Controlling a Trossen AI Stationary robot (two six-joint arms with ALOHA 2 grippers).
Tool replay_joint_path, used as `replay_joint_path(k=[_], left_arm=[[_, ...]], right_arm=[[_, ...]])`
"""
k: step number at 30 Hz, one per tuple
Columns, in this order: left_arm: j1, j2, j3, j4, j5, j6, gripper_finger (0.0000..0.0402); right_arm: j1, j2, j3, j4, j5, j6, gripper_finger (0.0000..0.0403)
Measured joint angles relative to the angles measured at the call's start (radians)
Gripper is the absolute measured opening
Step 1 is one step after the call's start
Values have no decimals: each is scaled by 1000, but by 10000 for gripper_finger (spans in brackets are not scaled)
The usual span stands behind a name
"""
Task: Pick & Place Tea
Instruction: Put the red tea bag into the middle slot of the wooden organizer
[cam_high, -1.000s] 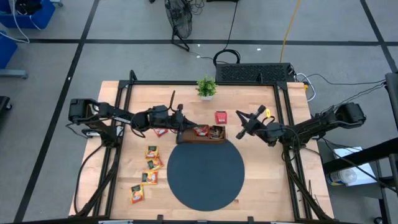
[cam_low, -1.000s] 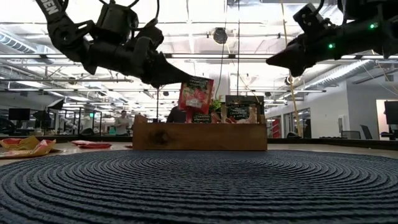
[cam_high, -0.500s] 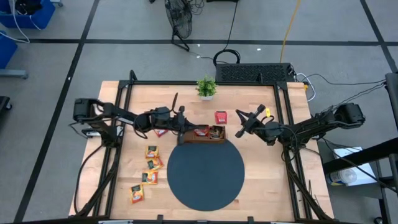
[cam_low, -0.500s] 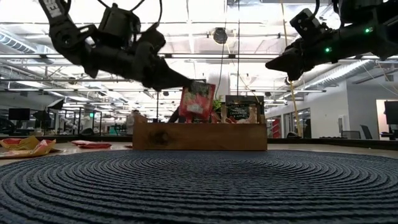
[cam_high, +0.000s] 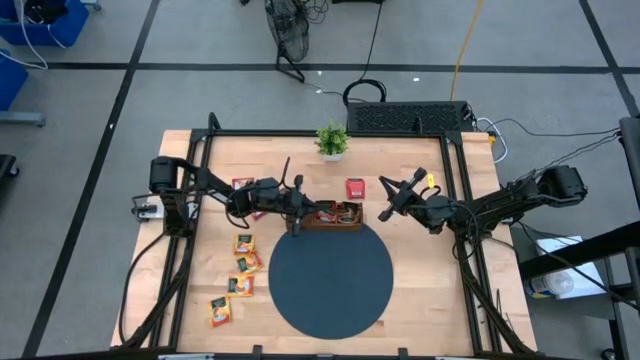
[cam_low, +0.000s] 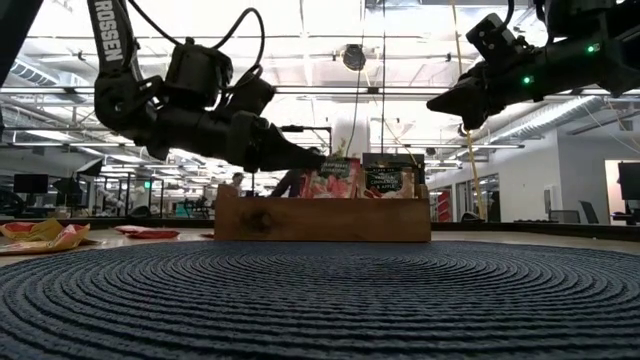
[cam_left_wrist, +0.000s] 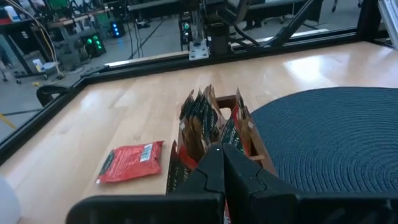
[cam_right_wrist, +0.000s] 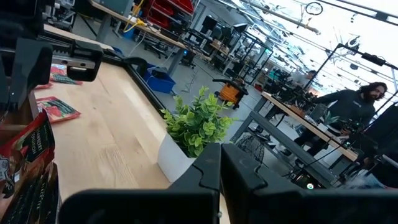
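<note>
Low view shows your left gripper (cam_low: 318, 157) has dropped to the tray (cam_low: 322, 217) — its shut fingers pinch a red sachet (cam_low: 335, 174) now half inside. Release comes next. Right gripper (cam_high: 384, 214), shut and empty, hovers beside the tray.

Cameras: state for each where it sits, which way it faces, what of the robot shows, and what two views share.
High view: overhead, straight down; both arms, left gripper at the wooden tray, right gripper beside it.
Low view: table height, level across the dark mat; both arms enter from above.
Left wrist view: along its shut fingers towards the tray.
Right wrist view: past its shut fingers towards the potted plant.
Shared: high, low and left wrist views all show the tray.
</note>
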Motion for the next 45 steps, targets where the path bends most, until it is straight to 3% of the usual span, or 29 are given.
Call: replay_joint_path(k=[9, 23, 27, 45], left_arm=[[0, -2, 0, 3, -26, 5, 0], [-8, -3, -61, 64, -159, 7, 0], [-8, -3, -75, 125, -161, -14, 0], [-55, -3, -73, 122, -162, 8, 1]], right_arm=[[0, 0, 0, 0, 0, 0, 0], [0, 0, 0, -8, 0, 0, 0], [0, 0, 1, -8, 0, 0, 0], [0, 0, 1, -8, 0, 2, 0]])
